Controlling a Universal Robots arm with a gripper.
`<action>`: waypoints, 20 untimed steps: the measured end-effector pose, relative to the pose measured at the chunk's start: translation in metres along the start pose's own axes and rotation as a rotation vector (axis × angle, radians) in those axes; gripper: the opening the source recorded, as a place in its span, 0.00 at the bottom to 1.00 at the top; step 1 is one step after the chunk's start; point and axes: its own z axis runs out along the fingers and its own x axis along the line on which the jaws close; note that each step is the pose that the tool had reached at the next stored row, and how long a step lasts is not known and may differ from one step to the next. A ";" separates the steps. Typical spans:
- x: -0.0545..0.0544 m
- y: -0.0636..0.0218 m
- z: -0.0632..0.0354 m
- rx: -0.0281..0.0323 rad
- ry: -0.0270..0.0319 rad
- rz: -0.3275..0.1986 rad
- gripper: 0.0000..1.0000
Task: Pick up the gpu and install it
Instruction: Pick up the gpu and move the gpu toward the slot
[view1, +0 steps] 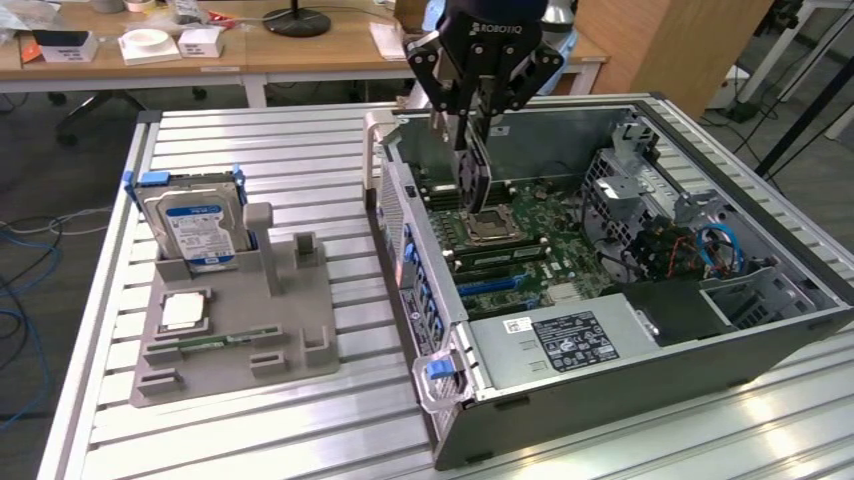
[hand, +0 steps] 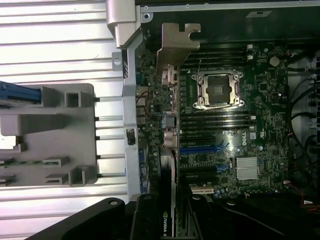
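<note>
The gpu (view1: 477, 178) hangs edge-down, a thin card with my gripper (view1: 470, 138) shut on its upper edge. It is above the motherboard (view1: 541, 235) inside the open computer case (view1: 627, 375), near the case's port-side wall and left of the CPU socket (view1: 489, 226) in the wrist view. In the wrist view the gpu (hand: 171, 170) appears edge-on, its silver end bracket (hand: 178, 46) toward the case's far side wall. A green NVIDIA mark sits by my gripper (hand: 167, 222). The expansion slots, one of them blue (hand: 200, 149), lie beside the card on the board.
On the exterior view's left a grey holder tray (view1: 287, 330) carries an upright hard drive (view1: 195, 225), a square chip (view1: 182, 312) and a memory stick (view1: 214, 341). Inside the case are drive cages and cables (view1: 694, 245) and a power supply (view1: 567, 340). Desks stand behind the table.
</note>
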 end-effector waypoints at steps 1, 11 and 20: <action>0.000 0.0000 0.0000 0.0000 0.0000 0.000 0.26; -0.004 0.0003 0.0000 0.0000 0.0000 0.000 0.26; -0.007 0.0005 0.0001 0.0000 0.0000 0.000 0.26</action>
